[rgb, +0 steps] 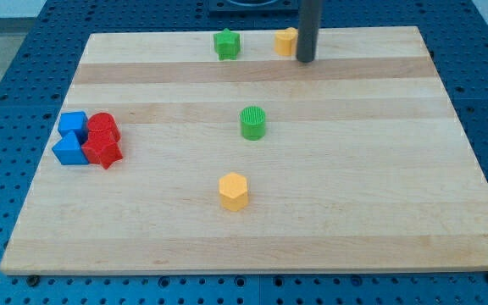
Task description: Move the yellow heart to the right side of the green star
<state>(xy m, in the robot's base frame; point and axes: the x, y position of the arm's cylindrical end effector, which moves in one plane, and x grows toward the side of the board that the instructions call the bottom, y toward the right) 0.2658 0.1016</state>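
The green star [226, 44] lies near the board's top edge, left of centre. The yellow heart [285, 41] lies to the star's right, also at the top edge, with a gap between them. My tip [305, 60] rests on the board just right of the yellow heart, touching or almost touching its right side; the dark rod partly hides that side.
A green cylinder [252, 122] stands at the board's middle. A yellow hexagon [234, 191] lies below it. At the view's left, two blue blocks [72, 138] and two red blocks [102, 140] cluster together. The wooden board [379, 169] sits on a blue perforated table.
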